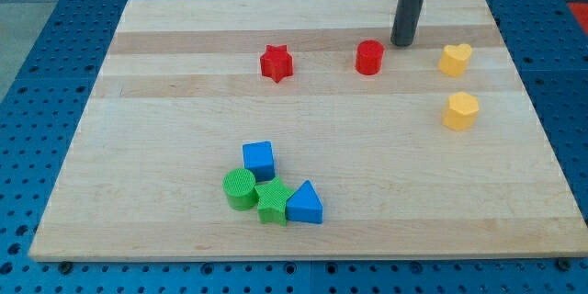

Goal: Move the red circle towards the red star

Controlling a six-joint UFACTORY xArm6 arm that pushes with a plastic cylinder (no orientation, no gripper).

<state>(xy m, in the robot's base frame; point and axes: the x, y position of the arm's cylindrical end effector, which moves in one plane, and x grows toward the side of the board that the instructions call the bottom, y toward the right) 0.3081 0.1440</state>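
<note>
On counter, my tip just right of red circle; red star farther left; no claw fitted, nothing grasped.

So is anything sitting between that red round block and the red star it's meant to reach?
Nothing visible. The board between the red circle and the red star is bare wood. My tip is just right of the circle and slightly toward the view's top, with nothing between them either.

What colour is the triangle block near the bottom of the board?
Blue; the triangle shows clearly in the camera view.
</note>
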